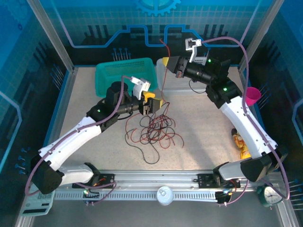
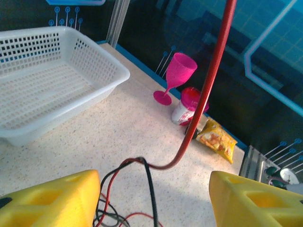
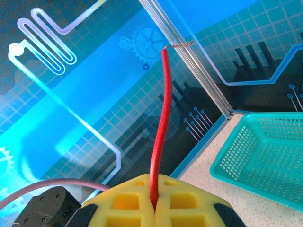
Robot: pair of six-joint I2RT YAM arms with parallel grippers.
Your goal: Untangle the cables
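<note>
Two tools worked the cables (image 1: 154, 130), tangled mid-bench (image 1: 208, 127). The right tool (image 1: 166, 62) clenched one red strand (image 1: 163, 82) held high, and the left tool (image 1: 157, 105) hung released over the tangle. The next move probably called for pinning the pile and drawing the strand free.

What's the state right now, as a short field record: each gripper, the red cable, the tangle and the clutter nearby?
right gripper: shut on red cable, raised above the table
left gripper: open, fingers either side of that cable, not gripping it
red cable: rises from the tangle to the right gripper, bare tip beyond it
tangle: red and black loops on the table, not separated
nearby: teal basket, white basket, pink goblet, snack packet
</note>
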